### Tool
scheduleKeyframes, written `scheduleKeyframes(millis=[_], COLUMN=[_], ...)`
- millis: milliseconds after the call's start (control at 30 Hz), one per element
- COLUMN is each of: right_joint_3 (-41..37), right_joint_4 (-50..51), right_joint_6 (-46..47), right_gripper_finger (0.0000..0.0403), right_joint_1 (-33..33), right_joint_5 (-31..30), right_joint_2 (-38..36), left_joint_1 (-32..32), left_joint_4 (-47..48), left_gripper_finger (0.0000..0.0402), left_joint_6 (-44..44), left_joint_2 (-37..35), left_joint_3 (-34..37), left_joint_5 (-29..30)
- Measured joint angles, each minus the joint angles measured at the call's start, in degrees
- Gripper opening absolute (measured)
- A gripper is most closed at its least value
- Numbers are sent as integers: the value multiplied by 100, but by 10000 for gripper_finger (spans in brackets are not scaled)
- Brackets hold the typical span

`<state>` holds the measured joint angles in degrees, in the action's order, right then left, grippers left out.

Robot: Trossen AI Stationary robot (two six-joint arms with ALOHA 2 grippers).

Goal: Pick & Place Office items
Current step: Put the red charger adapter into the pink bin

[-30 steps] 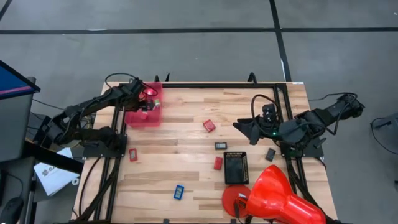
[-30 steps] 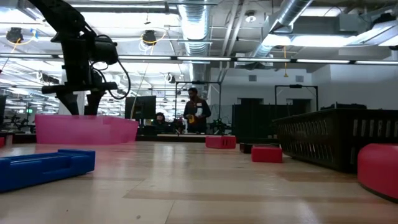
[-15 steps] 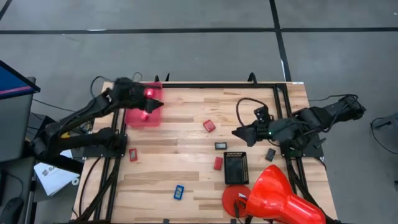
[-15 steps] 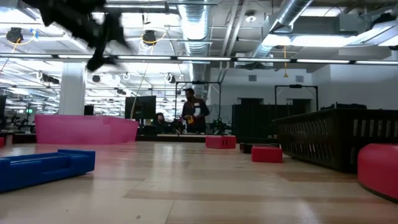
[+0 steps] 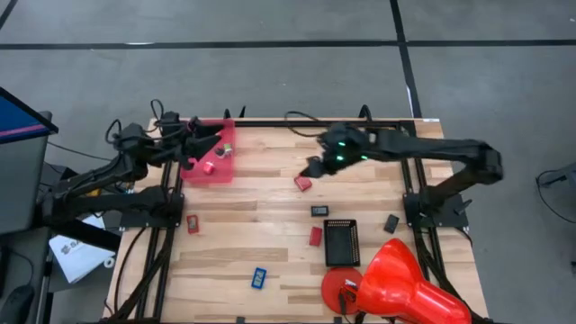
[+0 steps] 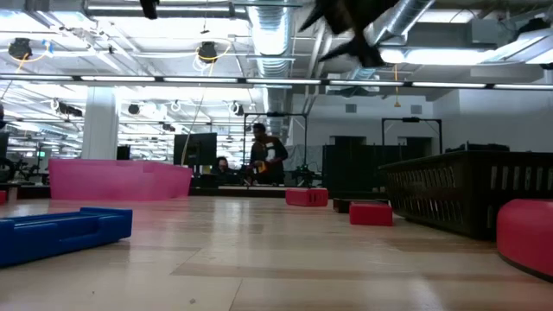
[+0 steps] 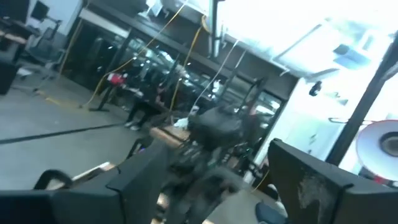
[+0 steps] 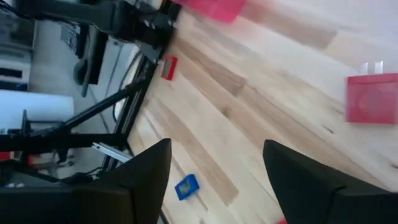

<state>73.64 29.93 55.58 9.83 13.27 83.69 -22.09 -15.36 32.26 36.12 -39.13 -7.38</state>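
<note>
My right gripper (image 5: 310, 168) hangs open over the table's middle, well above a red block (image 5: 303, 183) that lies flat on the wood; that block also shows in the right wrist view (image 8: 371, 98). My left gripper (image 5: 209, 139) stands open above the far left corner, raised over the pink bin (image 5: 193, 166). A small red piece (image 5: 207, 167) and a green-white piece (image 5: 222, 152) lie in the bin. More office items lie flat on the table: a red block (image 5: 192, 223), a blue piece (image 5: 258, 277), a red block (image 5: 316, 236), and two small black pieces (image 5: 320, 211), (image 5: 391, 223).
A black rectangular tray (image 5: 342, 241) lies right of centre. A big red cone-shaped object (image 5: 396, 283) fills the near right corner. Black frame rails run along the left and right edges. People stand in the room beyond the table's far edge (image 6: 268, 155).
My left gripper has risen out of the pink bin and tipped from pointing down to about level. My right gripper has swung from the right edge toward the table's middle and come down over the red block.
</note>
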Motion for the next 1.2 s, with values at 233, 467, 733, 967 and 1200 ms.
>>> scheduleKeyframes(millis=[233,467,733,967,1200], right_joint_3=[-8,43,42,38,40], right_joint_4=[236,-186,106,94,63], right_joint_6=[-188,-225,-624,-884,-1000], right_gripper_finger=[290,325,343,341,342], right_joint_1=[236,221,415,631,761], right_joint_5=[448,536,51,-33,-132], right_joint_2=[1361,2056,2357,2555,2545], left_joint_1=[179,177,177,177,177], left_joint_4=[-54,-52,-53,-58,-58], left_gripper_finger=[323,346,348,348,346], left_joint_6=[-36,-50,-50,-36,-31], left_joint_2=[-11,-9,4,4,3], left_joint_3=[0,0,0,0,0], left_joint_5=[53,178,298,405,449])
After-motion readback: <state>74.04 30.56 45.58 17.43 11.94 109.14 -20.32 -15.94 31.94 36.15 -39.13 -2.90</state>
